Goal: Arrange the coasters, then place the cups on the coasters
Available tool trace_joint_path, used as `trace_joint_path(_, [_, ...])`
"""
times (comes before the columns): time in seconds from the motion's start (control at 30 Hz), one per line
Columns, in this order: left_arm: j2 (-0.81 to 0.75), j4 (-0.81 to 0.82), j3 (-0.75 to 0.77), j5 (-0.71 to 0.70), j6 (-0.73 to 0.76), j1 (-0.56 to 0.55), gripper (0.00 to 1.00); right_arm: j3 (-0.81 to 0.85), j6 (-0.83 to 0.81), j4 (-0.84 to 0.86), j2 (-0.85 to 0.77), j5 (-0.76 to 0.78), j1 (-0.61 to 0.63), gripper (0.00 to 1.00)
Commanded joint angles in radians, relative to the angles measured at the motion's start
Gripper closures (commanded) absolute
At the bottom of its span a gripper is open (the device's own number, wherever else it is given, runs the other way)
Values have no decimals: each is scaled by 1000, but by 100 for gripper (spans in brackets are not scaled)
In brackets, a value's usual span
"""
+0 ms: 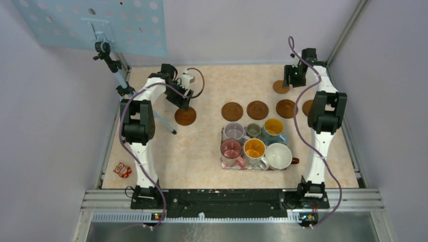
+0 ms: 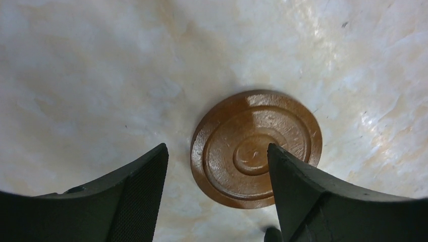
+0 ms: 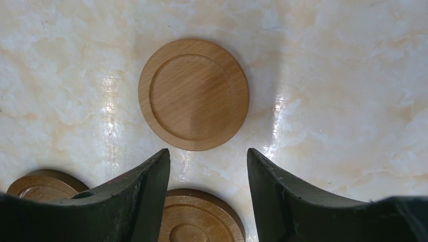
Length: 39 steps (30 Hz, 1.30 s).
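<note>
Coaster (image 2: 252, 136) partly hidden by open left hand (image 2: 216, 151), right hand (image 3: 207, 151) open, two more coasters (image 3: 199, 219) cut off

The overhead view is evenly and softly lit, fairly bright, with only faint shadows under the arms (image 1: 137, 126) on the worktop (image 1: 202, 151); small detail there looks slightly soft. Both wrist views catch white glare on the glossy surface (strongest toward the upper right in the left one, in streaks either side of the pale coaster (image 3: 194, 94) in the right one). A soft grey shadow lies just right of that coaster. The brown coaster (image 2: 255, 148) carries a sheen. The left pincer (image 2: 217, 151) and right pincer (image 3: 207, 151) look dark and blurred.
</note>
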Motion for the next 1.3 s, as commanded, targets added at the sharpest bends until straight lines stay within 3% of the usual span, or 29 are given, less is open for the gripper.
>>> trace_joint_path(0.0, [-50,-79,-19,-32,92,24,23,52,-14,0,-56,-22,-6,43])
trace_joint_path(0.23, [-32,-93,-42,-46,147,23,26,50,-15,-1,-56,-14,-6,43])
trace_joint_path(0.53, [-4,-3,-82,-46,108,-36,45,50,-21,-2,-57,26,-6,43])
trace_joint_path(0.7, [22,61,-84,-69,55,-101,51,49,-29,-6,-55,38,-6,43])
trace_joint_path(0.97, [88,123,-24,-87,-15,-201,52,54,-27,-5,-50,37,-6,43])
trace_joint_path(1.27, [130,144,27,-68,-60,-238,52,51,-24,3,-45,40,-6,43])
